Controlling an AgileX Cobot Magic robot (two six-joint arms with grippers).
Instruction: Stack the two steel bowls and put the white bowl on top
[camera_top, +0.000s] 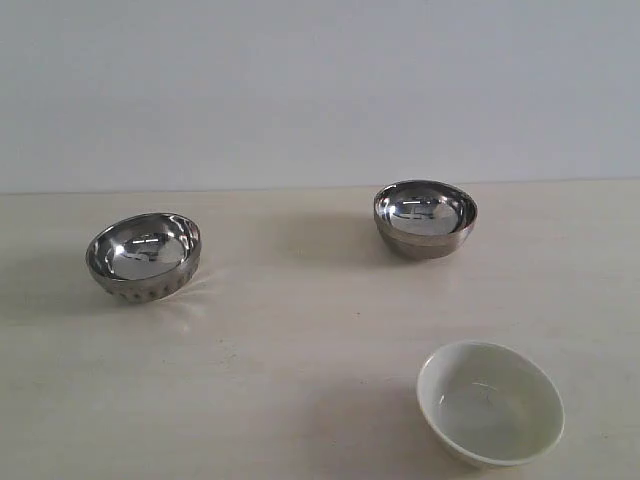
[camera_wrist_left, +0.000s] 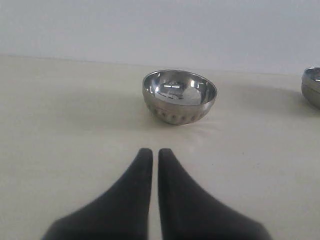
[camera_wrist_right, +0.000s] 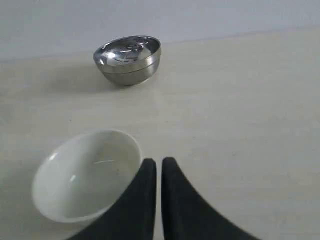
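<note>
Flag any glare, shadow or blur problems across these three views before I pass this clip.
Exterior view: soft even light, mirror reflections in the dimpled steel bowl and plain steel bowl, faint shadows falling leftward. Left wrist view: left gripper dark, its edges blurred. Right wrist view: right gripper equally dark and soft, hiding part of the white bowl.

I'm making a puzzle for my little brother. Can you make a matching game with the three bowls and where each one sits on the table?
Things:
1. dimpled steel bowl
2. smooth steel bowl
3. white bowl

Places, as seen in the exterior view:
a. front right
b. left side
c. back, right of the middle

Pairs: 1-b, 2-c, 3-a
</note>
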